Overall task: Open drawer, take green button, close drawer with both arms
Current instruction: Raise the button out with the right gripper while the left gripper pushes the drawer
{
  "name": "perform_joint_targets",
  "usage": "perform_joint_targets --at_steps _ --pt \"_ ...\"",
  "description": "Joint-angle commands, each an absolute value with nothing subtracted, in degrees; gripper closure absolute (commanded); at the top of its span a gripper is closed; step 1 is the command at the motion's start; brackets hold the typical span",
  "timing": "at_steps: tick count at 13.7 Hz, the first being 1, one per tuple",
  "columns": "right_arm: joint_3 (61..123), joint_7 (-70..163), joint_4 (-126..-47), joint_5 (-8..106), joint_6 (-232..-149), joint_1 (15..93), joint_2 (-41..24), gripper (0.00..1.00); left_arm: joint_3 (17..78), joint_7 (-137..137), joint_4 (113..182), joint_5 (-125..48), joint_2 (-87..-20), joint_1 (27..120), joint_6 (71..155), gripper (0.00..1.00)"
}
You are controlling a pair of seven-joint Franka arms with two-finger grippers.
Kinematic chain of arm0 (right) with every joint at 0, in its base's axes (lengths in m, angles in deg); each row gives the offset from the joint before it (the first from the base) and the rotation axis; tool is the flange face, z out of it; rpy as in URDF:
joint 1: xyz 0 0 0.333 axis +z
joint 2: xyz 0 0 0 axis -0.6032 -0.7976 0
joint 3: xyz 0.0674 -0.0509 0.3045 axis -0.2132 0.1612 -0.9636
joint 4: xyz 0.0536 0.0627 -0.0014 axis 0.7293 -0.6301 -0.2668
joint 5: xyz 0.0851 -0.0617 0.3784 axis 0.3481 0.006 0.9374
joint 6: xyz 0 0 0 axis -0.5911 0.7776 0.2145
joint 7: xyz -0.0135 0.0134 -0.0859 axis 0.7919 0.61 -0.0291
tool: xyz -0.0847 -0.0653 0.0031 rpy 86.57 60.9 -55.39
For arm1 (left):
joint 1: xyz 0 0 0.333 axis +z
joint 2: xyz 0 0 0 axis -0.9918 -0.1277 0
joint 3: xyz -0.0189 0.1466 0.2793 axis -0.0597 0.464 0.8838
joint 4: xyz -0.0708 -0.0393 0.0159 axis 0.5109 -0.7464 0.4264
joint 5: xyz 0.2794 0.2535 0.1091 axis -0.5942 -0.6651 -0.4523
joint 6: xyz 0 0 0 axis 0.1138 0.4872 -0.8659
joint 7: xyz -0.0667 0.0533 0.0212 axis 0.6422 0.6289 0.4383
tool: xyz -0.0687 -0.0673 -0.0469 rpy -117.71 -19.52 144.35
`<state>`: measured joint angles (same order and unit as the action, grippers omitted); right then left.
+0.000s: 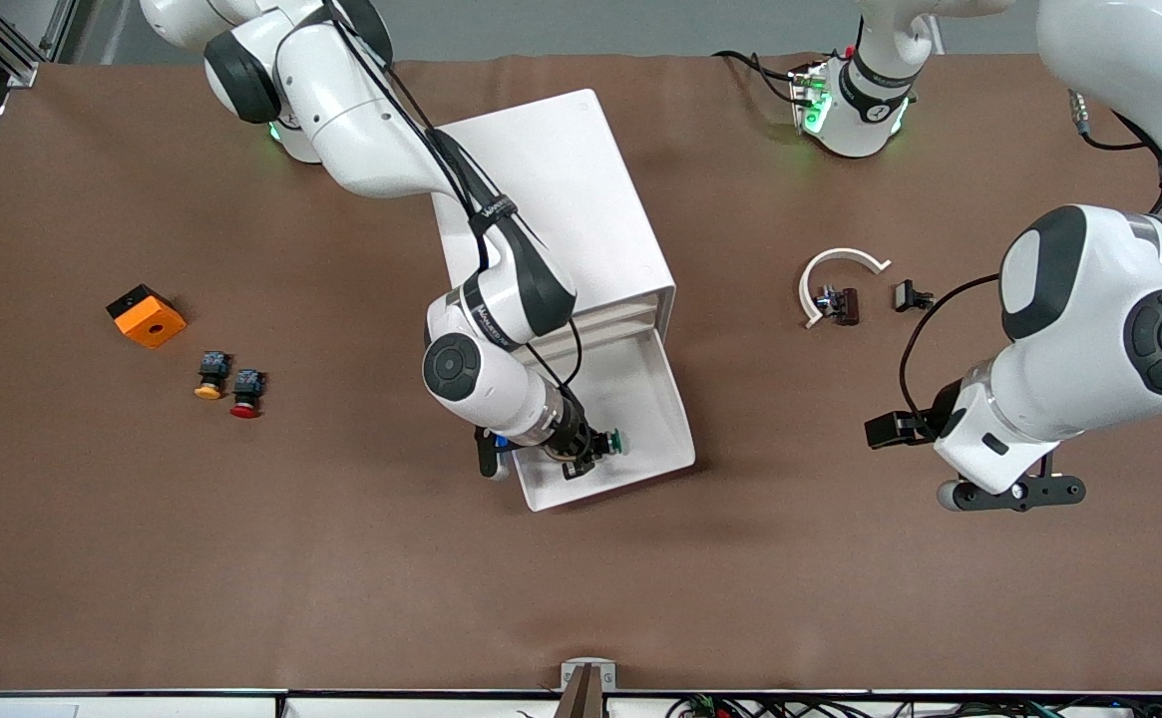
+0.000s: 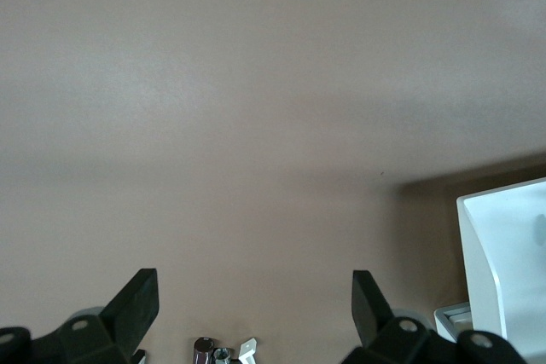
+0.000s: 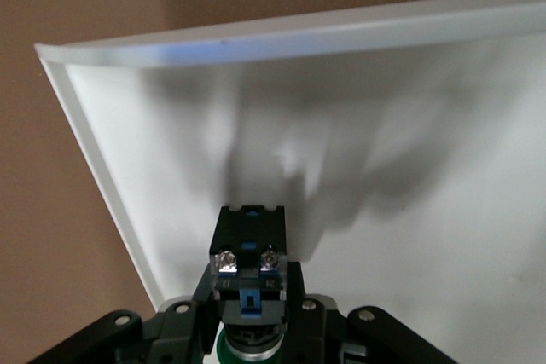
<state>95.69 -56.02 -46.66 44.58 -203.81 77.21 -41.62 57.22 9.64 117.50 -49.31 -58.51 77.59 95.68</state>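
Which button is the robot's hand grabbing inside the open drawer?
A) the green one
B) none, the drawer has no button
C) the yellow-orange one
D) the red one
A: the right gripper is down in the open drawer with its fingers closed around the green button, while the red button and the yellow-orange button lie out on the table.

Loose parts on the brown tabletop [image 1: 341,578]

Orange block [image 1: 147,316] at 10 o'clock of the yellow button [image 1: 210,375] and red button [image 1: 246,392]; white ring piece [image 1: 833,277], two black parts [image 1: 912,295] near the left arm's end.
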Motion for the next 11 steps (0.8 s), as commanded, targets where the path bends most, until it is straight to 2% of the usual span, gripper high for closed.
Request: perform_joint_targets --at_steps 1,6,11 --pt "95.9 -57.3 -46.2 44.7 -202.1 76.8 -41.2 1.0 57.1 10.4 117.5 -49.1 -58.6 76.9 96.3 0.0" --pt "95.8 -57.3 -45.9 44.9 -197.2 75.6 -37.3 1.0 57.1 14.0 117.3 -44.9 -59.8 75.5 97.5 0.0" --pt "95.8 -57.3 -45.1 46.6 -193.0 73.2 -32.3 1.0 57.1 17.8 117.4 -44.7 -63.8 72.5 105.5 0.0"
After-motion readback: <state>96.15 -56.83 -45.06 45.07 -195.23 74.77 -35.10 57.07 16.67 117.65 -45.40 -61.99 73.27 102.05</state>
